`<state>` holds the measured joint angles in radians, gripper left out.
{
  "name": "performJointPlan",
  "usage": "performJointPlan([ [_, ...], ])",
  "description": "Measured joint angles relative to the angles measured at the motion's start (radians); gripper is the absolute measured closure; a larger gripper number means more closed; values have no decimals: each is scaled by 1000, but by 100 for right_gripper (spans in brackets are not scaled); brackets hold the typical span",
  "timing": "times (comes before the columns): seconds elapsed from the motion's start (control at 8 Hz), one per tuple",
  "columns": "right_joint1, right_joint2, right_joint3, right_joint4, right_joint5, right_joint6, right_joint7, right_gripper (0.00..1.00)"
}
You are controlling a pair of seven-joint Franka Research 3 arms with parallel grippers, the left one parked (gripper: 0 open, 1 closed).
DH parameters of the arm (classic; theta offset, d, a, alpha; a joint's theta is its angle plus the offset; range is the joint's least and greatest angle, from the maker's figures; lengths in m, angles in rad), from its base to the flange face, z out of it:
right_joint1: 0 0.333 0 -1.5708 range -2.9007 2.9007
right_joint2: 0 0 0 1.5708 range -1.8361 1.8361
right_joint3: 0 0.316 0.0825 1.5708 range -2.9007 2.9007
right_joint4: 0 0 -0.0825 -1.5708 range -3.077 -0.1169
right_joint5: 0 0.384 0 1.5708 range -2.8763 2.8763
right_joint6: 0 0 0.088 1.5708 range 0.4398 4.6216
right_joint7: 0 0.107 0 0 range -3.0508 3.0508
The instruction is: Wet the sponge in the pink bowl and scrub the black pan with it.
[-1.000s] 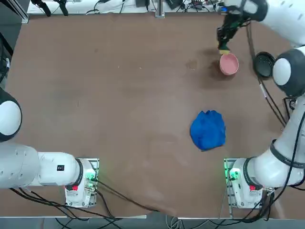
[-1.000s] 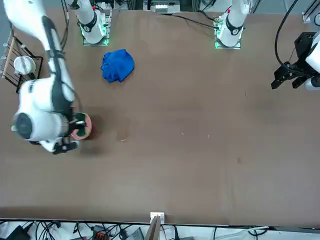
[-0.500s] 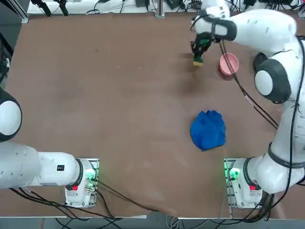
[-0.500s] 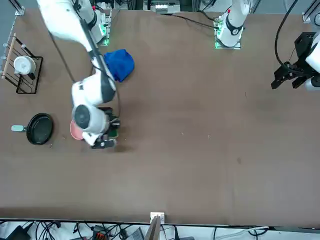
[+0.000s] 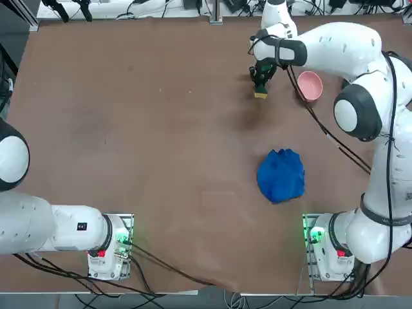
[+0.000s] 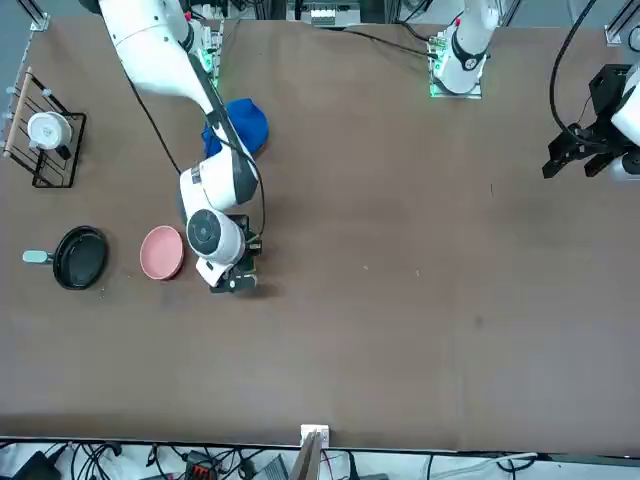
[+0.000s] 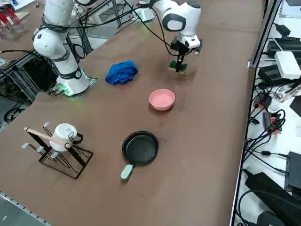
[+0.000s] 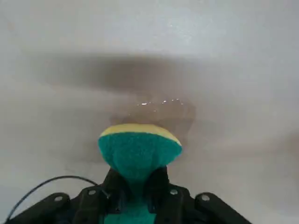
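Observation:
My right gripper (image 5: 260,82) is shut on the sponge (image 5: 261,93), green with a yellow layer, and holds it just above the table, left of the pink bowl (image 5: 309,85) in the top view. The wrist view shows the sponge (image 8: 139,147) pinched between my fingers, its yellow face toward a wet-looking patch of table. From the right side, the sponge (image 7: 178,70) lies beyond the bowl (image 7: 162,99), and the black pan (image 7: 140,147) sits nearer that camera, handle toward it. In the front view the pan (image 6: 80,257) is left of the bowl (image 6: 161,252).
A crumpled blue cloth (image 5: 280,175) lies between the bowl and my arm's base. A wire rack with a white mug (image 7: 59,143) stands near the table's right edge, past the pan.
My right arm has swung away from above the pink bowl, carrying the sponge leftward in the top view, and has brought it down close to the table beside the bowl.

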<state>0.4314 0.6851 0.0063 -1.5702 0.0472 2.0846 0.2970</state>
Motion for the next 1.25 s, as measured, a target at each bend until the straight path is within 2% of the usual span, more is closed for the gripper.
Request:
performJointPlan([
  [0.38,3,29,-5,-1,-50,19,2,74],
  [0.75,4,53,-6,-1,-56,42,3,67],
  [0.88,4,57,-6,-1,-56,45,3,58],
  [1.25,4,57,-7,-1,-56,48,3,5],
])
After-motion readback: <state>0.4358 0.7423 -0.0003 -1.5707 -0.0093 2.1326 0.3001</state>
